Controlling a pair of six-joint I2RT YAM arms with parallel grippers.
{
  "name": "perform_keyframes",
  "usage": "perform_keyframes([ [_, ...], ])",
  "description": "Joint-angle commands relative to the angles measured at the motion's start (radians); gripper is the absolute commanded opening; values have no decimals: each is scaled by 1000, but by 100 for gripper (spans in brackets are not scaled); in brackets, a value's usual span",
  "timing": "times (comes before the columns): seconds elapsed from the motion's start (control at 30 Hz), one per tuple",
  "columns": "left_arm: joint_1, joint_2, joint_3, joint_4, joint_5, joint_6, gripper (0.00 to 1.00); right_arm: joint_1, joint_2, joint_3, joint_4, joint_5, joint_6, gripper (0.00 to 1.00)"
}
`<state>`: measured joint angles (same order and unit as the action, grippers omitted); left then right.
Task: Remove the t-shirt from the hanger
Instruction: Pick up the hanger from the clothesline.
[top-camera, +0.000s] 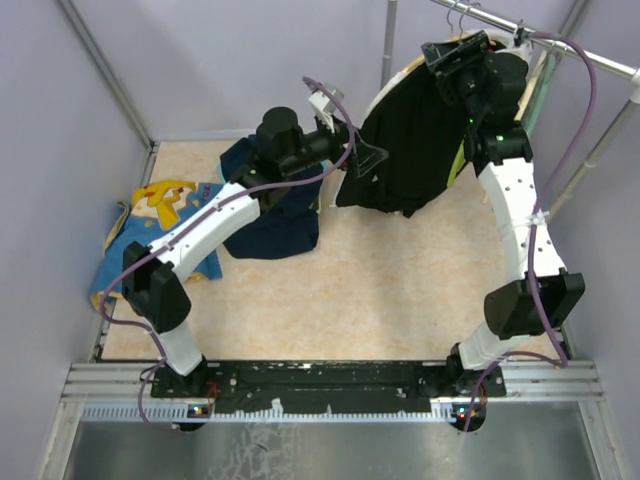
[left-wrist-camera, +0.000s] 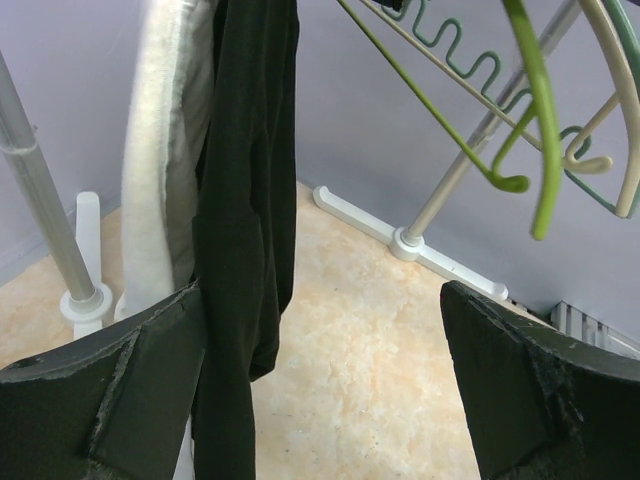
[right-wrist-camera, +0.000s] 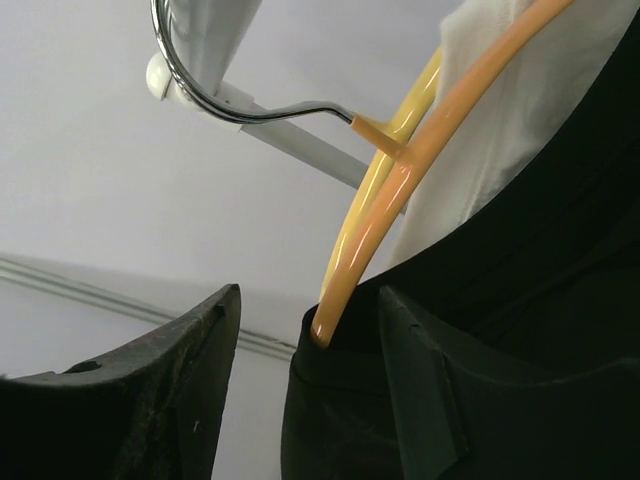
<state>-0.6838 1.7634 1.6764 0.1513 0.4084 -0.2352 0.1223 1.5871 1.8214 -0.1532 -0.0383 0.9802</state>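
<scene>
**1. Layout.** The garment rail (top-camera: 560, 50) runs across the far right above the tabletop (top-camera: 380, 290). The black t-shirt (top-camera: 400, 150) hangs from it on the orange hanger (right-wrist-camera: 400, 170), clear of the tabletop (loose garments (top-camera: 270, 220) lie to the left).

**2. Tools.** The right tool (right-wrist-camera: 310, 335) stands at the collar. Its jaws are parted around the hanger's arm end and the fabric edge, not yet clenched. The left tool (left-wrist-camera: 320, 310) is fully released, well above the tabletop, with the shirt's body just beside one finger.

**3. Step in hand (judged): grasp the collar.** Close on fabric only, never on the hanger arm. Then draw the collar outward over the arm end.

**4. Views.** The right wrist view shows the hook (right-wrist-camera: 230, 105) seated on the rail and the hanger arm entering the collar. The left wrist view shows a pale garment (left-wrist-camera: 160, 150) behind the shirt and an empty green hanger (left-wrist-camera: 540, 120).
</scene>
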Motion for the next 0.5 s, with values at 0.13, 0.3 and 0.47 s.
perform_keyframes([
  [0.13,-6,-38,-30,47,43,-7,100,8,-6,5,106,60,31,45],
  [0.3,-6,-46,-41,44,44,-5,100,9,-4,-6,122,65,41,36],
  [0.47,-6,-48,-46,45,42,-1,100,8,-3,-4,115,69,36,24],
])
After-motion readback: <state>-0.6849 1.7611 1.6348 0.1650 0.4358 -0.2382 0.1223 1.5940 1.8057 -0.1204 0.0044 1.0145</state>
